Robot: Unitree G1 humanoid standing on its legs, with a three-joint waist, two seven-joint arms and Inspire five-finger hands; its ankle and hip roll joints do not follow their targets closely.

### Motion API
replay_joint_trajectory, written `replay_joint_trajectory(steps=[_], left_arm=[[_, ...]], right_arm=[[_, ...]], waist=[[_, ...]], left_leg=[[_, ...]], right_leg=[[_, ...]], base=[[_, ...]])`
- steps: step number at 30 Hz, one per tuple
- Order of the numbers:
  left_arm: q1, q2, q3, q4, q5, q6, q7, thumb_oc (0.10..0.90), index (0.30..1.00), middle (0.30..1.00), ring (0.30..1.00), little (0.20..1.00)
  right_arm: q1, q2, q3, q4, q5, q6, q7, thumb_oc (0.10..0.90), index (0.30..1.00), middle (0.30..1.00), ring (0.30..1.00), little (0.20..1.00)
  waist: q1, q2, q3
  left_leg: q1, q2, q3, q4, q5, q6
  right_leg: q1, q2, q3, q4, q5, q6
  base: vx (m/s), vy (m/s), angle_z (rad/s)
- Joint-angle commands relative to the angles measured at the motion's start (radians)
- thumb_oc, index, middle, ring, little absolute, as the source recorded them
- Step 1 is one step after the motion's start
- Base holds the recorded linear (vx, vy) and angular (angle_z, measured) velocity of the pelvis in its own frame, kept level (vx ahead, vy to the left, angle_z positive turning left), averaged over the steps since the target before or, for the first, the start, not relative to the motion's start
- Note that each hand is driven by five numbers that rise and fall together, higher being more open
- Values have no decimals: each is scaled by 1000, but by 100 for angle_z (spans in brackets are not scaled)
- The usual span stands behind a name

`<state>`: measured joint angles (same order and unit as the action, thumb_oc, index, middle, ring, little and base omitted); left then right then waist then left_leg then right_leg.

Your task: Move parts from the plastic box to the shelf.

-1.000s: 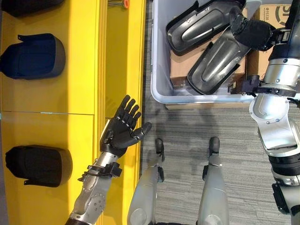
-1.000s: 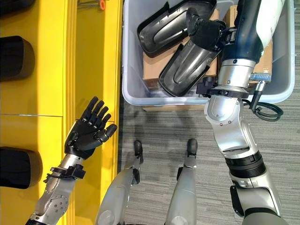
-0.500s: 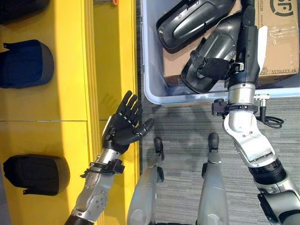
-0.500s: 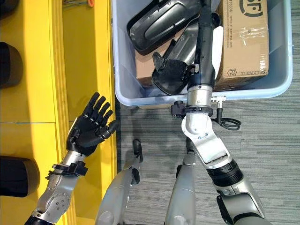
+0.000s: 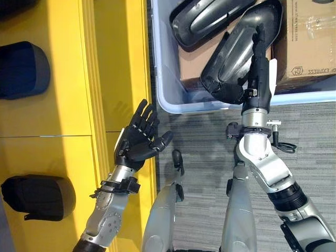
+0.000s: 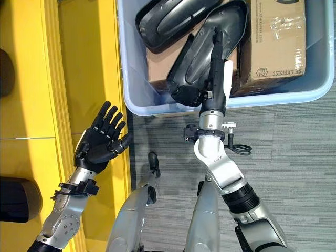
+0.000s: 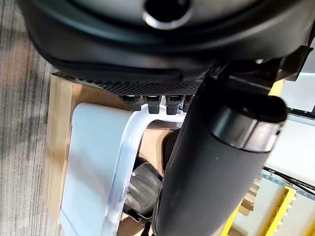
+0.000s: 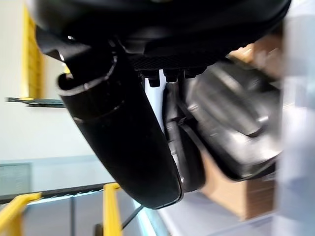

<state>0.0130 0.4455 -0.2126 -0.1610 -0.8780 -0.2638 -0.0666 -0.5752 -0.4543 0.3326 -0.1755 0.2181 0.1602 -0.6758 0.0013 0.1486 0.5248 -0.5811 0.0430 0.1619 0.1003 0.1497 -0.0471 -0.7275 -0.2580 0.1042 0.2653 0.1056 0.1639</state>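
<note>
We hold a long, glossy dark part in our right hand, fingers curled around its lower end, down inside the pale plastic box. Our left hand, fingers spread, waits over the smooth yellow shelf (probably to receive it).

Bright, even overhead light, soft shadows, glossy glare on dark parts; wrist views blurred.
</note>
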Motion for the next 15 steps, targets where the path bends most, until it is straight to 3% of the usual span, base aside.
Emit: replay_joint_trajectory(steps=[1,4,7,11,15], left_arm=[[-18,-49,7,-119,32,-114,-12,900,1000,1000,1000,1000],[-24,-56,3,-115,38,-116,-13,900,1000,1000,1000,1000],[-28,-56,3,-116,67,-109,-16,900,1000,1000,1000,1000],[-42,-54,-1,-101,60,-113,7,900,1000,1000,1000,1000],[-42,-65,-8,-91,47,-120,8,900,1000,1000,1000,1000]], right_arm=[[-63,-7,-10,-82,-69,-108,11,900,1000,1000,1000,1000],[-64,2,8,-72,-100,-96,-3,900,1000,1000,1000,1000],[-56,2,17,-57,-70,-36,47,900,1000,1000,1000,1000],[-75,-7,32,-19,-79,-80,46,900,1000,1000,1000,1000],[-95,-11,46,3,-117,-78,53,900,1000,1000,1000,1000]], waist=[[-21,133,-5],[-20,137,-5],[-19,143,-5],[-17,158,-5],[-14,181,-5]], left_leg=[[-57,-45,-36,93,-137,34],[-71,-46,-34,97,-137,35],[-87,-47,-32,101,-136,36],[-114,-49,-24,96,-125,33],[-125,-54,-13,87,-118,32]], right_leg=[[-4,37,-61,27,-126,-82],[-19,36,-58,25,-123,-81],[-35,32,-59,23,-118,-81],[-66,25,-60,26,-111,-78],[-87,18,-52,28,-108,-80]], base=[[0,0,0],[0,0,0],[0,0,0],[3,37,-1],[18,96,-5]])
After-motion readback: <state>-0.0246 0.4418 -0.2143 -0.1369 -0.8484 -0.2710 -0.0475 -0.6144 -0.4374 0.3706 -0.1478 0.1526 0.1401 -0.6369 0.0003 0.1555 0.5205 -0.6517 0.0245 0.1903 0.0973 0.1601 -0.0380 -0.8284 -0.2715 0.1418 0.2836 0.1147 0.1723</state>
